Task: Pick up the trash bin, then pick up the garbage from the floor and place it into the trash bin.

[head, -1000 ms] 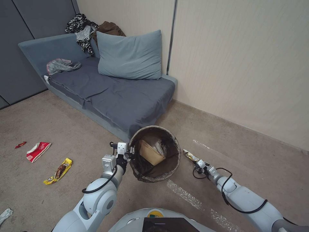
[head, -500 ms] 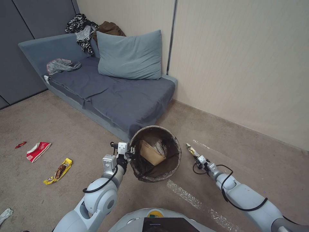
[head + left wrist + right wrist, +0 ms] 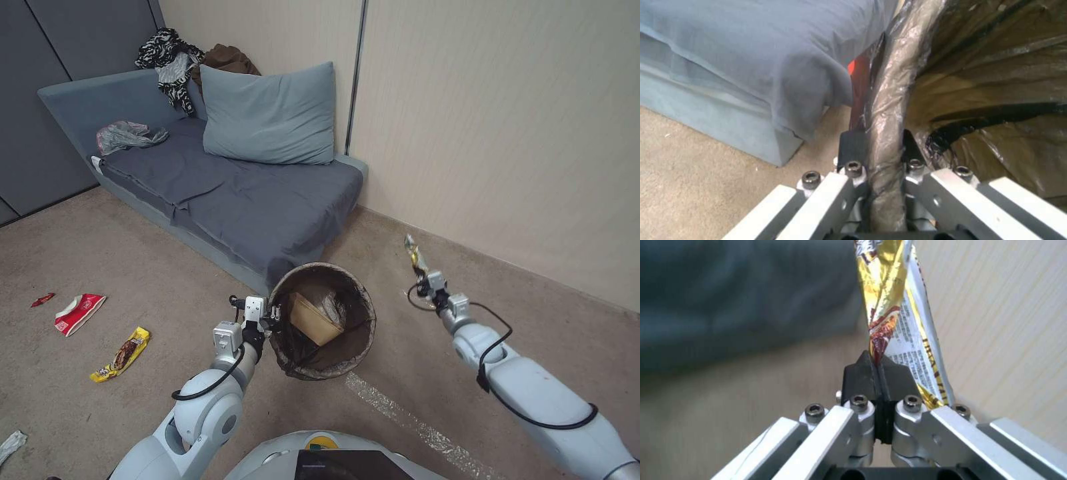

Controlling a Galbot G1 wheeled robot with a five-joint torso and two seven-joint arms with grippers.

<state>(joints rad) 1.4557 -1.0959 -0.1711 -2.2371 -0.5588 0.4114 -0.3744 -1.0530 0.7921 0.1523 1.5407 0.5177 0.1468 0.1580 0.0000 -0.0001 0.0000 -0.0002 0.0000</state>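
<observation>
My left gripper (image 3: 272, 313) holds the trash bin (image 3: 371, 319) off the carpet, shut on its bag-wrapped rim (image 3: 893, 83) with one jaw inside and one outside. A brown paper bag (image 3: 312, 318) lies inside the bin. To the bin's right, my right gripper (image 3: 423, 272) is raised above the floor and shut on a yellow snack wrapper (image 3: 413, 251), which stands up from the shut jaws (image 3: 889, 306). More garbage lies on the carpet to the left: another yellow wrapper (image 3: 121, 353), a red-and-white wrapper (image 3: 79, 312), a small red wrapper (image 3: 43, 299) and a white tissue (image 3: 12, 445).
A low grey sofa (image 3: 253, 200) with a pillow (image 3: 270, 117), a grey plastic bag (image 3: 123, 135) and clothes (image 3: 170, 60) stands just behind the bin. A beige wall runs along the right. A tape strip (image 3: 400, 417) marks the carpet near my base.
My right gripper has risen from the carpet with the yellow wrapper, moving up and toward the wall. The left arm and the bin have stayed in place.
</observation>
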